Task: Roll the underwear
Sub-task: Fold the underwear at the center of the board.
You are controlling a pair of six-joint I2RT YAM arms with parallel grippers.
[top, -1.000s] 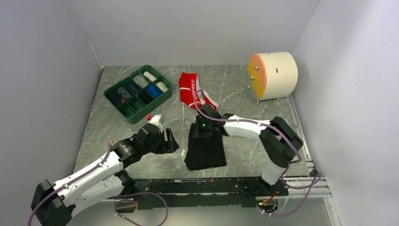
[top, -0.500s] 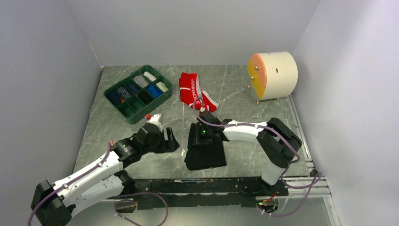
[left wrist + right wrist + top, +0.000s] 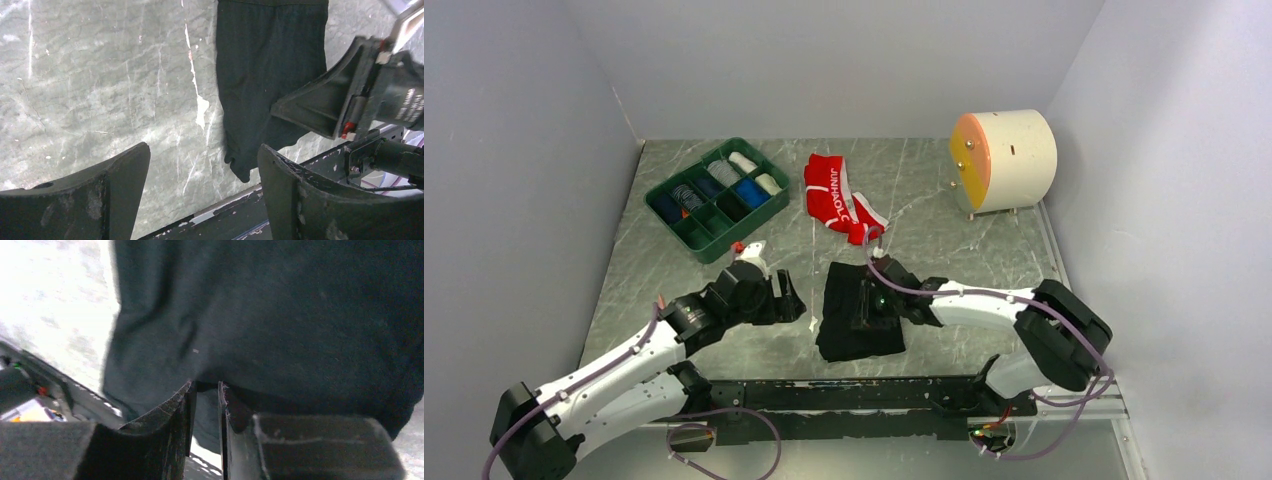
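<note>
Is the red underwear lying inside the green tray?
No, the red underwear lies crumpled on the table to the right of the green tray, outside its compartments.

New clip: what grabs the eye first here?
The bright red briefs, crumpled at centre back, stand out, along with a cream drum with an orange face at far right. Nearer, the right gripper, jaws almost closed, sits on the black briefs, while the left gripper hangs open beside them.
</note>
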